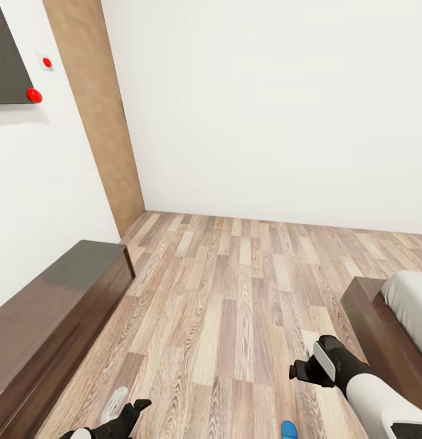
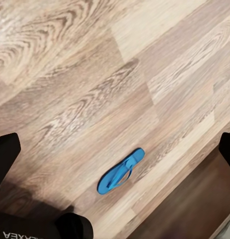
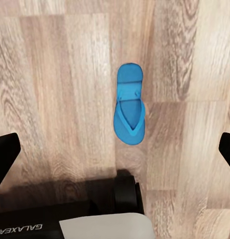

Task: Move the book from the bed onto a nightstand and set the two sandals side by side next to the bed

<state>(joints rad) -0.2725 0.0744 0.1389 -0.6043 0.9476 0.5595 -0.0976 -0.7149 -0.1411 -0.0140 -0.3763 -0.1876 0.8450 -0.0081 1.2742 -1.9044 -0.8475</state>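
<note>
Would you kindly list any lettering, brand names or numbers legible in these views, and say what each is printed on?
"GALAXEA", upside down, on the right arm's dark housing, seen in the right wrist view.
"AXEA", upside down and cut off by the picture's edge, on the left arm's housing, seen in the left wrist view.
No lettering can be read on the blue sandal, the wood floor or the walls.
</note>
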